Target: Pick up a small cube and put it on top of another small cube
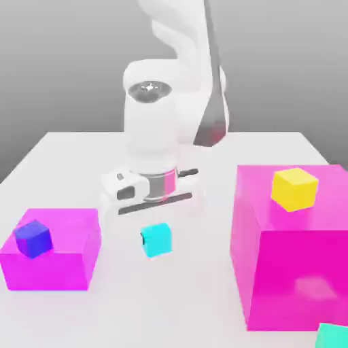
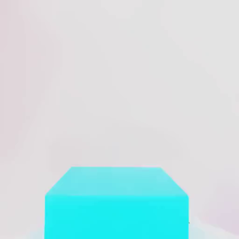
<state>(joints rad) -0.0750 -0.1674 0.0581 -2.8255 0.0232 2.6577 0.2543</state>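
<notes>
Mint-teal cube [image 1: 333, 336]: nearest item, flat smooth faces, cut off by the frame edge, well off from the pincer toward the camera and the exterior view's right. Large magenta block [image 1: 292, 272]: boxy, smooth, a pale sheen patch on its front face, to the exterior view's right of the pincer. Yellow cube [image 1: 294, 189] sits on top of it, plain faces, turned slightly. Low magenta block [image 1: 71, 234]: flat slab-like box, smooth, to the exterior view's left of the pincer; dark blue cube [image 1: 34, 239] on its top, turned at an angle. Small bright cyan cube [image 1: 158, 240]: plain glossy faces, sharp edges, right at the pincer's tips, between the two blocks; hand view has it large and close, top face and one side visible. Whether it touches the table is hard to tell. White table [image 1: 170, 306]: smooth, matte-looking, under and around everything.

Arm [image 1: 153, 129]: white glossy shell, gray shaded parts, rising behind and above the pincer, forearm coming down to the wrist. Hand is below the wrist, pointing down, its wide body slightly slanted across the exterior view.

Pincer [image 1: 156, 239]: closed on the small bright cyan cube, gripping it by its sides, a dark sliver against the side at the exterior view's left.
</notes>
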